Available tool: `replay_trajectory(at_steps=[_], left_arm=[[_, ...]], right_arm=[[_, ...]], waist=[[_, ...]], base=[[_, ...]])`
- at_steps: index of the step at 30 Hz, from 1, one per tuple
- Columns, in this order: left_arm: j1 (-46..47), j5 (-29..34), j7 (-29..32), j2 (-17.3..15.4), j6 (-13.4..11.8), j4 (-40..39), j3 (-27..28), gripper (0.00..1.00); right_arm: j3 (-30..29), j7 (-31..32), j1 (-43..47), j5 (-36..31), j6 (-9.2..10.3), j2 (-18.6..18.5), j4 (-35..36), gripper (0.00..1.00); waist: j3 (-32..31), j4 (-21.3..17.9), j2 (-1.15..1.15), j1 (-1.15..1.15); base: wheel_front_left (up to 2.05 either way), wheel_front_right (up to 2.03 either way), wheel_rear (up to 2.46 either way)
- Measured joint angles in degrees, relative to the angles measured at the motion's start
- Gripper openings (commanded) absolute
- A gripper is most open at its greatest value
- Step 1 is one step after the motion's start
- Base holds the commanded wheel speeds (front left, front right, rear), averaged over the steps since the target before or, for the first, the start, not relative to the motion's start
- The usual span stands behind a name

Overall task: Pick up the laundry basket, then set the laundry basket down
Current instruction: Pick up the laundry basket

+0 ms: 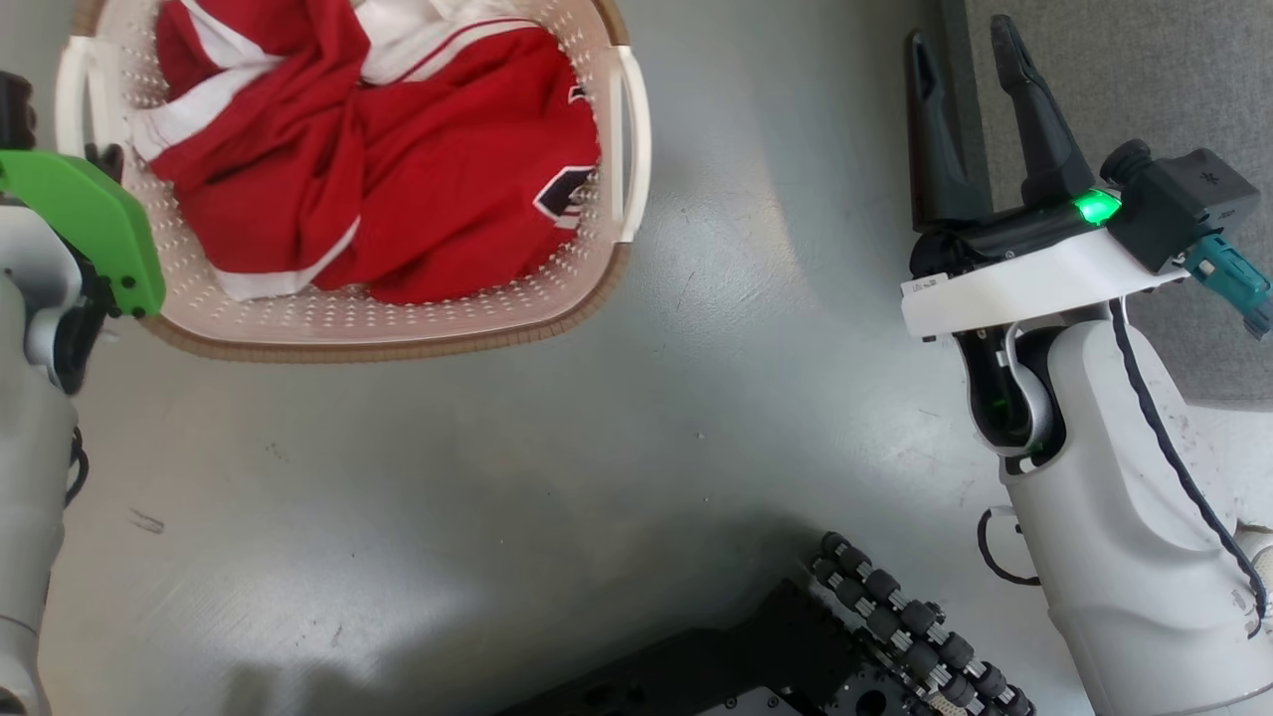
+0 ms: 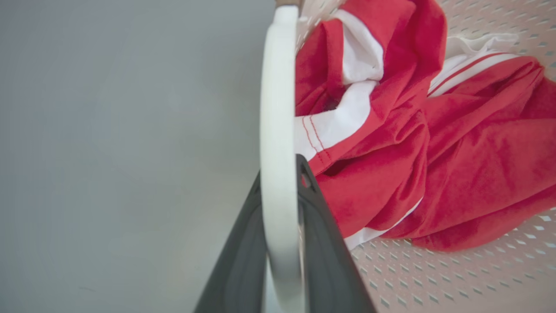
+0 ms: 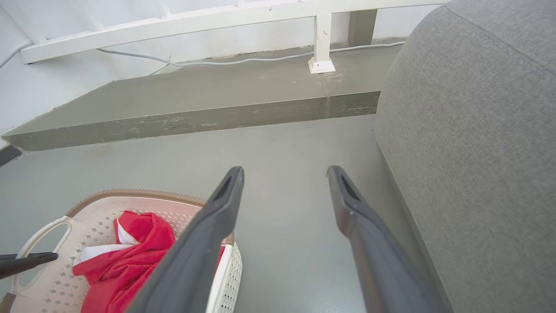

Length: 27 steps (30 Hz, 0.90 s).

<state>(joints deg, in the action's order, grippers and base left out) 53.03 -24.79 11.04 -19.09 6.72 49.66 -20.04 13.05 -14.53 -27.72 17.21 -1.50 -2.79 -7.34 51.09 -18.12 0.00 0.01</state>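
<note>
thing: cream-white perforated plastic laundry basket (image 1: 398, 320) on grey floor (image 1: 497, 447).
left gripper (image 2: 280, 169): jaws clamped on white loop handle (image 2: 278, 87).
right gripper (image 1: 960, 40): jaws wide, empty.
handling: probably light, stiff; tilts one-handed.

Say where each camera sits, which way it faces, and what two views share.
Head view: on the head, looking down at the cream-white perforated plastic laundry basket on grey floor; open right gripper at right, left arm's green cover at left.
Left wrist view: on the left wrist, looking along the left gripper, closed around the basket's white loop handle.
Right wrist view: on the right wrist, facing a raised grey step beside grey upholstered furniture; own fingers apart.
Shared: all three show the basket and its red-and-white garment.
</note>
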Motion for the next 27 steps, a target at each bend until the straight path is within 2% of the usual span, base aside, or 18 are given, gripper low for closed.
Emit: replay_trajectory(at_steps=[11,27], left_arm=[[1.0,-0.2,-0.9,0.5,-0.2,2.3,-0.1,0.00],[0.0,-3.4,-3.1,4.3,-1.7,8.4,2.6,0.00]], right_arm=[[-0.2,0.0,0.0,0.6,0.08,0.0,0.0,1.00],[-2.0,-0.1,0.0,0.5,0.15,0.0,-0.4,1.00]], waist=[[-0.1,0.5,0.00,0.00],[-2.4,3.9,0.00,-0.01]], base=[[0.00,0.00,0.00],[0.00,0.00,0.00]])
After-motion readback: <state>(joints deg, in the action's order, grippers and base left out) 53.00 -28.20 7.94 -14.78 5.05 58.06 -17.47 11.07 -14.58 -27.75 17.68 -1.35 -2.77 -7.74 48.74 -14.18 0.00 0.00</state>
